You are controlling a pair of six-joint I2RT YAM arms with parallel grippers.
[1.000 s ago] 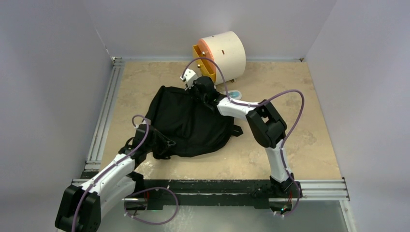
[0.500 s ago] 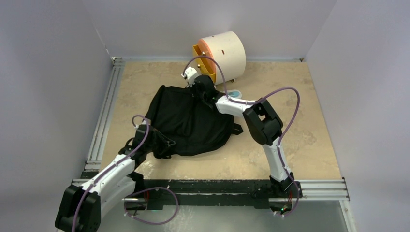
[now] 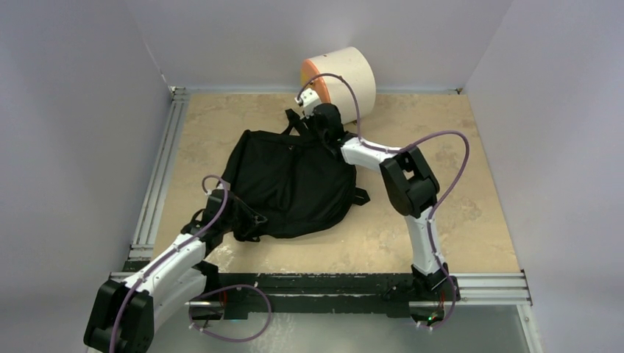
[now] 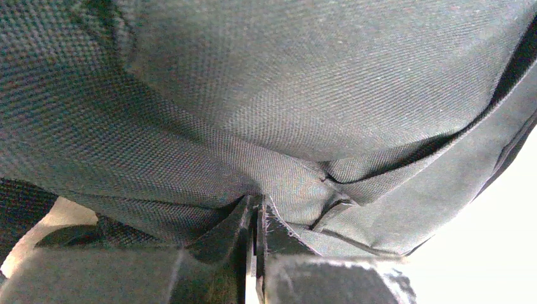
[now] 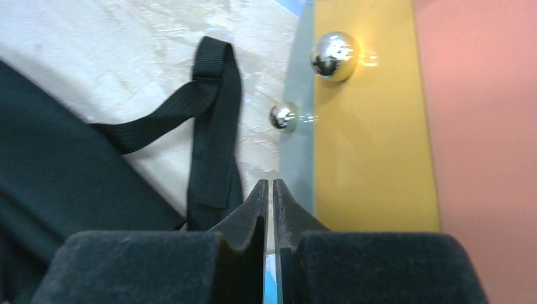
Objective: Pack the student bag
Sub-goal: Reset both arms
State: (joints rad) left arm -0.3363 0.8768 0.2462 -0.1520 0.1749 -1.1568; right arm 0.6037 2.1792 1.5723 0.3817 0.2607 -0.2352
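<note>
Black student bag (image 3: 294, 184) partly hides left gripper (image 4: 255, 212).

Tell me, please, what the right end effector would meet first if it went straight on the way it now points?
The right end effector would probably meet the yellow drawer front first, near its smaller chrome knob; depth is unclear.

No legible text, label, brand or number on the student bag (image 3: 287, 184) or drawer box (image 3: 347, 73)
</note>
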